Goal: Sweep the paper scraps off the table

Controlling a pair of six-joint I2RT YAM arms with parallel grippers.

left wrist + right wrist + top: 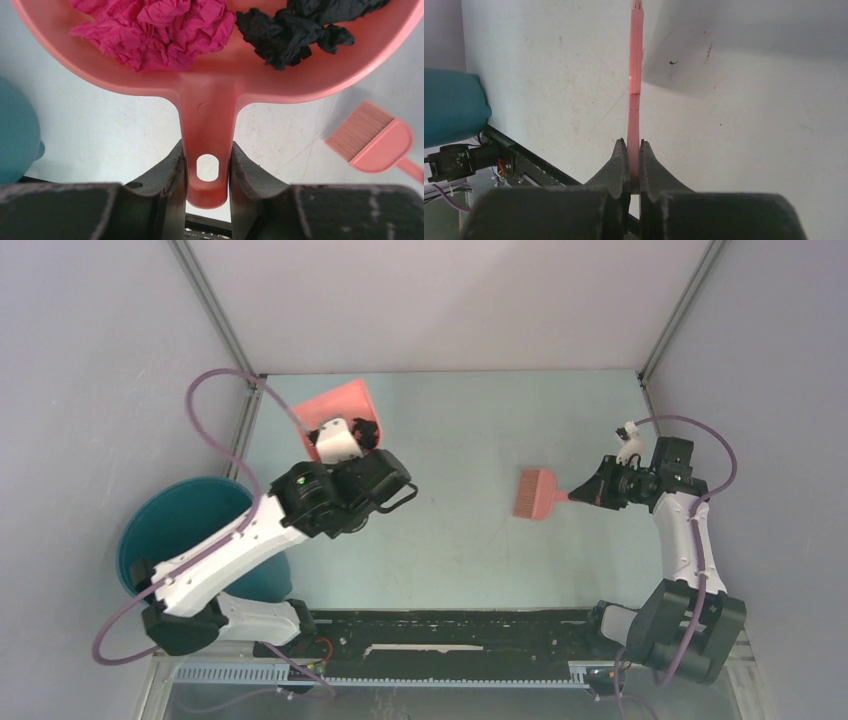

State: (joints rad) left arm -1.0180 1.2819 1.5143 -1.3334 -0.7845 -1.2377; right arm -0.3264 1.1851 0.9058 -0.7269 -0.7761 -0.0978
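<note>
Pale lilac walls (80, 360), grey metal posts (217, 305)

A robotics lab test cell is shown. The table (470, 540) is enclosed by plain grey panels (100, 340) set in metal rails (212, 302), like a booth. A left arm (235, 545) and a right arm (690, 540) are bolted to a black base bar (450, 625) at the near edge. Purple cables (215, 380) and bare wiring (318, 652) are left exposed.
</note>
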